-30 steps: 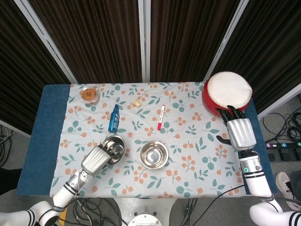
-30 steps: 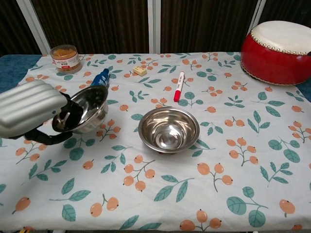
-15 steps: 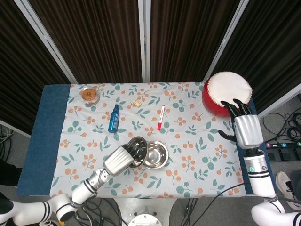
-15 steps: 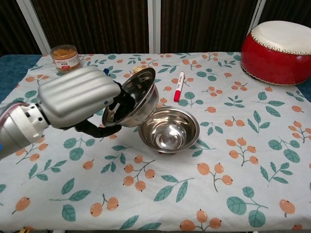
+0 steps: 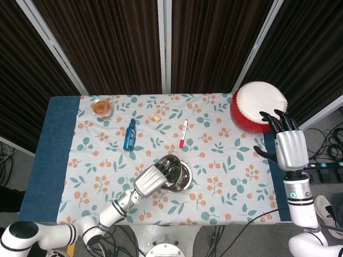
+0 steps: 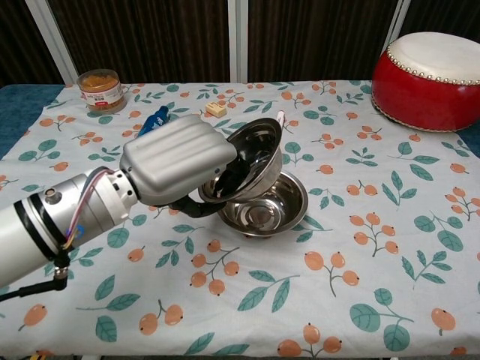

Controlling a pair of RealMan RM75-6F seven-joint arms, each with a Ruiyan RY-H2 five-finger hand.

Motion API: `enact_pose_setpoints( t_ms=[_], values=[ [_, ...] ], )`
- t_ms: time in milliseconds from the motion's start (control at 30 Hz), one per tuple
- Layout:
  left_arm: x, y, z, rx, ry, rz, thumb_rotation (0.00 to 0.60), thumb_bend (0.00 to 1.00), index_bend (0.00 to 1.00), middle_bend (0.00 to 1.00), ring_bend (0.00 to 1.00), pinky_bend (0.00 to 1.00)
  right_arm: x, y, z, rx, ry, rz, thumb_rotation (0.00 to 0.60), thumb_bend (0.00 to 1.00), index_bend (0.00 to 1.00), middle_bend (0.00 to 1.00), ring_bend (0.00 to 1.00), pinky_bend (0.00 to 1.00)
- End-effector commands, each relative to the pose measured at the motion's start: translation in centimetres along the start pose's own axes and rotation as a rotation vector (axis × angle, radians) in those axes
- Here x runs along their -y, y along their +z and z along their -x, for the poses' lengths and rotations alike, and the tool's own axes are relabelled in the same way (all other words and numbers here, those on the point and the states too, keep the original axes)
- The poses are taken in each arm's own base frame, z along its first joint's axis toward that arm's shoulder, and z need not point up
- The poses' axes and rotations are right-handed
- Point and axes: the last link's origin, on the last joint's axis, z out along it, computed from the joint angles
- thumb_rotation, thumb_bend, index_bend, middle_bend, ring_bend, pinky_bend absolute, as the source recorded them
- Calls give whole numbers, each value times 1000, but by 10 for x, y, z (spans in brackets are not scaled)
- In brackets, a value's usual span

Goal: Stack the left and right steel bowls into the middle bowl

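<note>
My left hand [image 6: 176, 165] [image 5: 151, 180] grips a steel bowl [image 6: 249, 161] [image 5: 169, 168] by its rim. That bowl is tilted and hangs just over the middle bowl [image 6: 271, 208] [image 5: 182, 177], which stands on the cloth at the table's centre. The held bowl's lower edge overlaps the middle bowl's left rim; I cannot tell whether they touch. My right hand [image 5: 289, 146] hovers open at the table's right edge, fingers spread, beside the red drum. It is outside the chest view. No third steel bowl shows in either view.
A red drum [image 6: 431, 71] [image 5: 258, 106] stands at the back right. A red-and-white marker [image 5: 183, 133] [image 6: 276, 133], a blue bottle [image 5: 129, 134], a small tan block [image 6: 216, 109] and a jar of brown powder [image 6: 100, 91] [image 5: 102, 107] lie across the back half.
My left hand has carried the steel bowl rightward from the left of the cloth to just over the middle bowl. My right hand has risen a little at the table's right edge.
</note>
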Motion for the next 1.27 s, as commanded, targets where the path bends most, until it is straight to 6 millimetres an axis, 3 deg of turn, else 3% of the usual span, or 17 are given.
enact_pose_setpoints(
  t_ms=[33,133,233,400,567,800,900,1033,1267],
  values=[
    [1,0,3,7,8,18,600,332,587,643,536,608,-1,0,0,-1,2,3,600,0,170,322,130,191],
    [5,-2,4,14,14,33,600,266,466,575,479,562,-3,1,0,2,4,7,600,0,170,322,130,191],
    [9,-5,4,26,7,32,600,249,420,539,449,541,-5,1,1,5,6,11,600,0,170,322,130,191],
    [20,-16,-4,52,51,11,600,237,391,485,398,509,-4,0,0,5,7,9,600,0,170,322,130,191],
    [54,-33,-22,42,93,-111,600,234,389,481,397,505,-1,-1,0,10,5,-2,600,0,170,322,130,191],
    [117,-86,-31,2,-63,-466,600,224,394,467,391,497,-4,-21,20,109,-36,-20,600,0,170,320,130,190],
    [135,-115,-27,-57,-170,-602,600,209,381,398,318,442,-12,-34,33,162,-81,-17,600,0,170,309,127,189],
    [151,-152,-18,-82,-234,-731,600,169,296,261,203,329,-22,-52,45,208,-117,-10,600,0,169,292,103,181],
    [161,-205,-16,-96,-239,-853,600,151,249,230,172,281,-31,-82,62,271,-133,-28,600,0,169,234,44,131]
  ],
)
